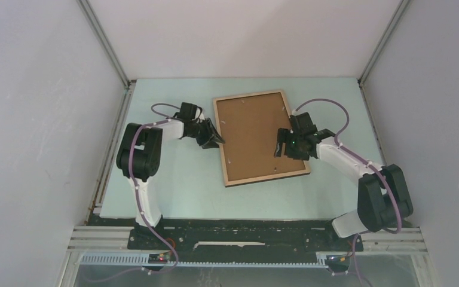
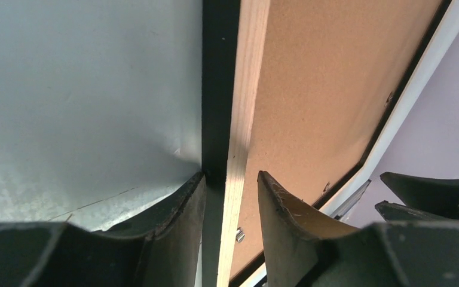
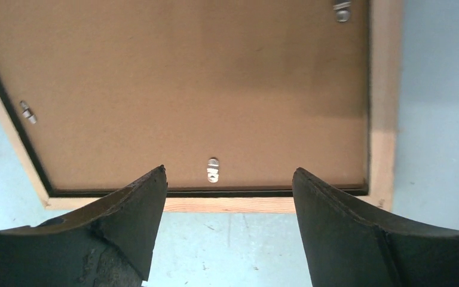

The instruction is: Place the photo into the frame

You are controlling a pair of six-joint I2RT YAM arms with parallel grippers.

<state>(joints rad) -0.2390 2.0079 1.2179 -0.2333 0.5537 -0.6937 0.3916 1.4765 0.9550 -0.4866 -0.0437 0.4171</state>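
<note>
The frame (image 1: 267, 177) lies back-up in the middle of the pale table (image 1: 185, 185), light wood rim showing and the brown backing board (image 1: 251, 134) sitting inside it. The left gripper (image 2: 231, 174) is at the left rim, jaws about half apart and straddling the rim. The right gripper (image 3: 230, 173) hovers over the opposite side, jaws spread wide and empty, a small metal tab (image 3: 213, 170) between them.
</note>
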